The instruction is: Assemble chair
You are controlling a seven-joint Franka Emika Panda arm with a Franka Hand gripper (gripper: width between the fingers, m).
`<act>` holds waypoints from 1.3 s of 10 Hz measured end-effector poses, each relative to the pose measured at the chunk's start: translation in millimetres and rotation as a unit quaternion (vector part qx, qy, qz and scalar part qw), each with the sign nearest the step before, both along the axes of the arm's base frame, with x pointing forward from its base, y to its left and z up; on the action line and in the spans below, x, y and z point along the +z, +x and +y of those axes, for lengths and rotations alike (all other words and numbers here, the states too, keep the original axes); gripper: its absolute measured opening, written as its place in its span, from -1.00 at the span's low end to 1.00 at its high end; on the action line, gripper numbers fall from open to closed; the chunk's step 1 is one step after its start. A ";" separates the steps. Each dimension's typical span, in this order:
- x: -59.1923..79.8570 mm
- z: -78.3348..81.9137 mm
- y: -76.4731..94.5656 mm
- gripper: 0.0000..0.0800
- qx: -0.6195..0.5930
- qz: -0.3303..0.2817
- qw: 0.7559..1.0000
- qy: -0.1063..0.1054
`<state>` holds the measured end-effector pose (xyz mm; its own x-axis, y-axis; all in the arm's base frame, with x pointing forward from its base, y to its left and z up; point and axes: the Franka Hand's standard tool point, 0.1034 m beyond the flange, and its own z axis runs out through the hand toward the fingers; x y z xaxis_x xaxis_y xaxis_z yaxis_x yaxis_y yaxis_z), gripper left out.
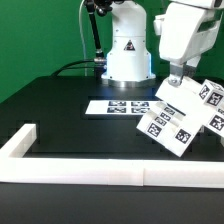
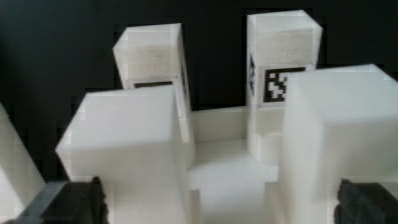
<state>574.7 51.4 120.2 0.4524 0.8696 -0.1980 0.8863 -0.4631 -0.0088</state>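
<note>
The chair's white parts sit joined in a chunky cluster with black-and-white tags at the exterior view's right, tilted on the black table. My gripper hangs right above the cluster, its white hand over the top part. In the wrist view the chair assembly fills the picture: tall square posts rise from a white panel, and one far post carries a tag. My gripper stands open, its dark fingers wide apart on either side of the two near posts. I cannot see any contact with them.
The marker board lies flat on the table in front of the robot's white base. A long low white border rail runs along the table's front edge and turns back at the exterior view's left.
</note>
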 end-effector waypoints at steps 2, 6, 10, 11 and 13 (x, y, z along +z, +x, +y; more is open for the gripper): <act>-3.6 -12.7 -3.0 0.62 0.001 0.006 1.000 0.001; -12.3 -35.0 -7.7 0.62 -0.007 0.011 1.000 0.002; -14.1 -47.8 -8.2 0.62 -0.012 0.014 1.000 0.002; -14.1 -49.9 -8.2 0.62 -0.013 0.014 1.000 0.002; -8.7 -50.2 -6.1 0.62 -0.014 0.011 1.000 0.002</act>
